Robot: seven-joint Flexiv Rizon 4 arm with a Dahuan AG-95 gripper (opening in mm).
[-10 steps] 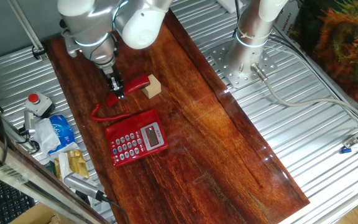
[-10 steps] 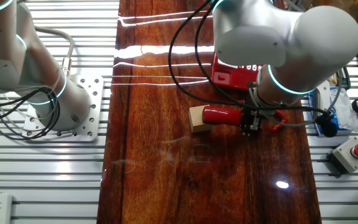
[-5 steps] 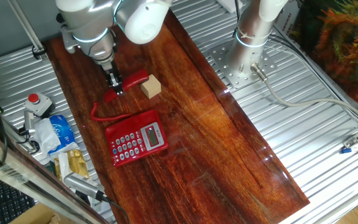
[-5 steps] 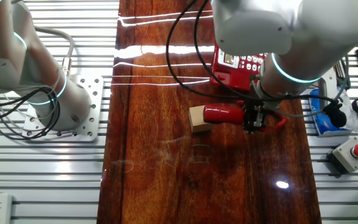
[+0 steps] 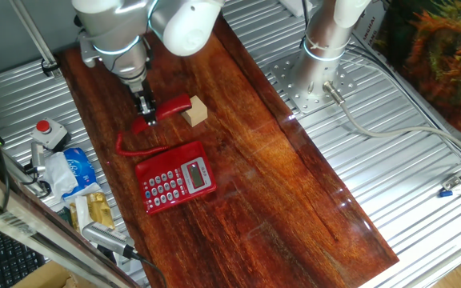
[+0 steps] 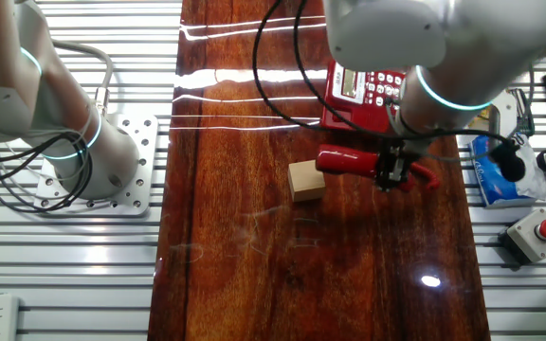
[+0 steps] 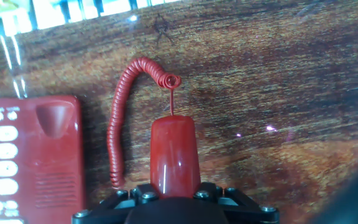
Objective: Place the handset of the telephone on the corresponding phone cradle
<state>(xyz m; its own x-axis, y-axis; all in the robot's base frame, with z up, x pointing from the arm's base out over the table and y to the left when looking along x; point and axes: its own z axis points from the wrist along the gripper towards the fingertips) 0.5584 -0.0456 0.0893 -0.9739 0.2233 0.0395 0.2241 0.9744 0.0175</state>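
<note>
Gripper [image 6: 387,171] squeezing handset [image 6: 347,161], lifted off table. Left: carry to cradle [image 7: 55,163] at 9 o'clock, set down.

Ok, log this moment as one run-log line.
gripper: shut on glossy red plastic handset | handset: lifted, beside tan wooden cube | red desk telephone: cradle empty | coiled cord: slack on table
</note>
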